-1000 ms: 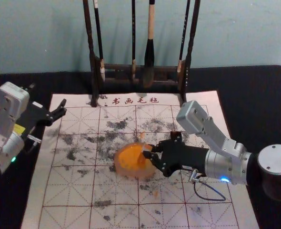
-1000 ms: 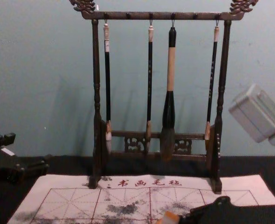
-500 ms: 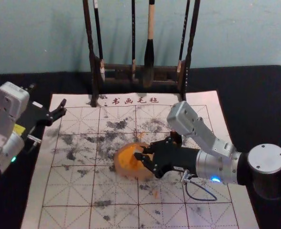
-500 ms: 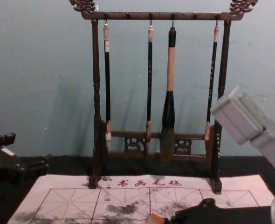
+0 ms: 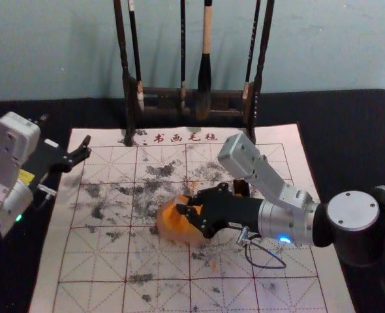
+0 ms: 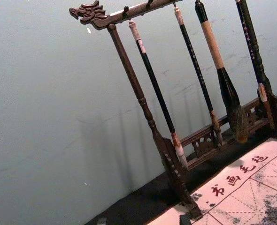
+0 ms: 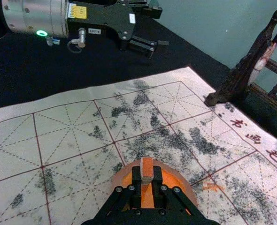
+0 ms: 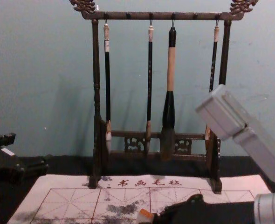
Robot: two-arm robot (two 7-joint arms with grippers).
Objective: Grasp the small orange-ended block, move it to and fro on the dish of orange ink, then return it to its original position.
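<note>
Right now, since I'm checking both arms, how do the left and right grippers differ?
The left gripper is open and empty; the right gripper is shut on the orange-ended block. The left gripper is by the mat's left edge, the right one over the ink dish. Both are black.

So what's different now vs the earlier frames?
The right hand has moved toward the robot's left across the dish, carrying the orange-ended block with it. Nothing newly gripped or let go: the block was already in that hand. Dish, left hand, brush stand and mat stayed put.
</note>
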